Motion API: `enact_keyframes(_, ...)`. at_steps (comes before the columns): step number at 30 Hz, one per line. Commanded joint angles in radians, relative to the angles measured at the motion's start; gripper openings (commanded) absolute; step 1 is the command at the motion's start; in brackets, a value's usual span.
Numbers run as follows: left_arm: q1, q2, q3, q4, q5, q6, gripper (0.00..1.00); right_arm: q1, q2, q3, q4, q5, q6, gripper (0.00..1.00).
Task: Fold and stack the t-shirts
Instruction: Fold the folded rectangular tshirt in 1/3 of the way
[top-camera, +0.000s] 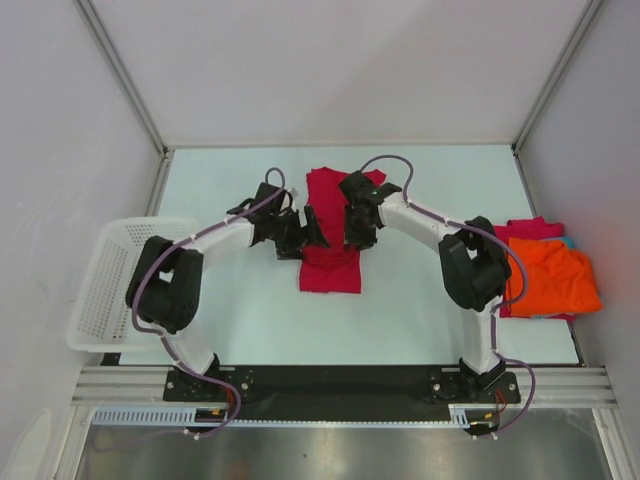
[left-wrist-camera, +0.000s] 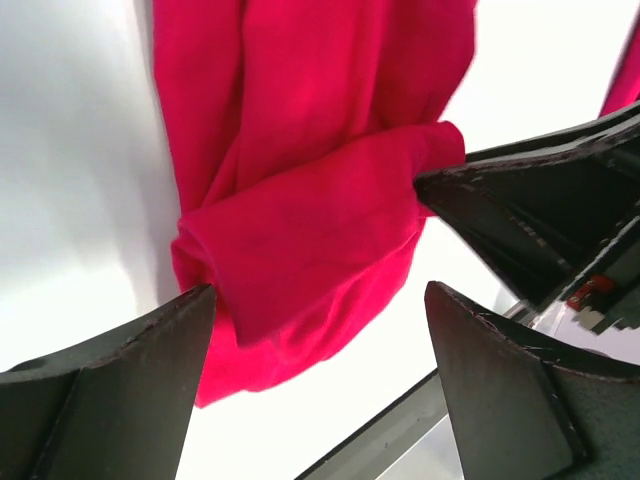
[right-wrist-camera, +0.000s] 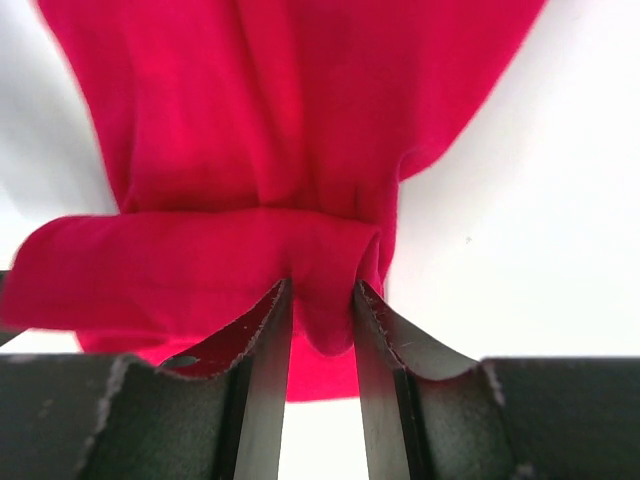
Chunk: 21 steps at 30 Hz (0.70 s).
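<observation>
The crimson t-shirt (top-camera: 330, 268) lies at picture centre, long axis top to bottom; your left gripper (left-wrist-camera: 315, 292) stands wide open at its fold; the right gripper (right-wrist-camera: 322, 292) straddles a fold, whether pinching you cannot tell.

Bright even light, wrist views blurred

A white lattice basket (top-camera: 110, 285) sits at the left edge of the pale counter (top-camera: 250, 310), and a metal rail (top-camera: 130, 385) runs along the counter's near edge.
</observation>
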Motion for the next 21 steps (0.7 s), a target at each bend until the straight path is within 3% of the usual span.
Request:
enact_keyframes(1,0.014,-0.123,-0.032,-0.012,-0.043,0.026,0.91,0.017,-0.131,-0.003,0.022,0.091,-0.013,0.35)
enact_keyframes(7,0.023,-0.253,-0.112,-0.041,-0.107,0.029,0.91,0.075,-0.223,-0.004,-0.009,0.181,-0.004,0.35)
enact_keyframes(12,0.024,-0.342,-0.193,-0.044,-0.129,0.017,0.91,0.132,-0.260,-0.041,-0.013,0.157,0.033,0.36)
enact_keyframes(21,0.026,-0.496,-0.319,-0.055,-0.154,-0.005,0.90,0.227,-0.191,-0.122,0.054,0.103,0.082,0.35)
